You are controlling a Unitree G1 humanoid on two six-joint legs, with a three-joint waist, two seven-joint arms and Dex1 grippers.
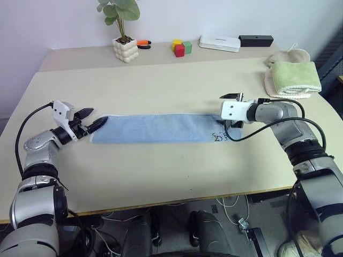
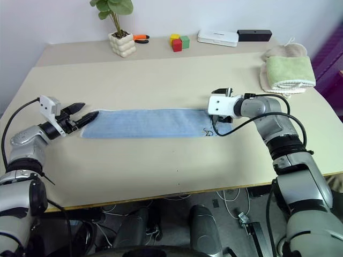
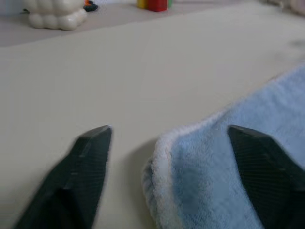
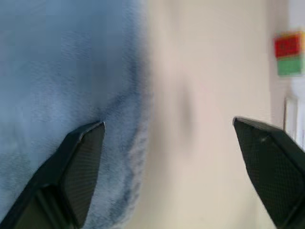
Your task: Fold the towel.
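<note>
The light blue towel (image 1: 155, 128) lies flat as a long strip across the middle of the table, its dark embroidered mark (image 1: 217, 137) near the right end. At the strip's left end my left gripper (image 1: 92, 119) stands open. The left wrist view has the white-trimmed towel edge (image 3: 205, 167) between its two fingers (image 3: 90, 162), and nothing is gripped. My right gripper (image 1: 229, 113) is open over the right end. In the right wrist view one finger (image 4: 81, 167) is over the towel (image 4: 62, 71) and the other over bare table.
A folded green towel (image 1: 295, 77) rests on a beige cloth (image 1: 289, 55) at the far right. Along the back stand a potted plant (image 1: 125, 49), an orange-handled tool (image 1: 143, 44), coloured blocks (image 1: 181, 48), a white box (image 1: 220, 43) and a black box (image 1: 255, 40).
</note>
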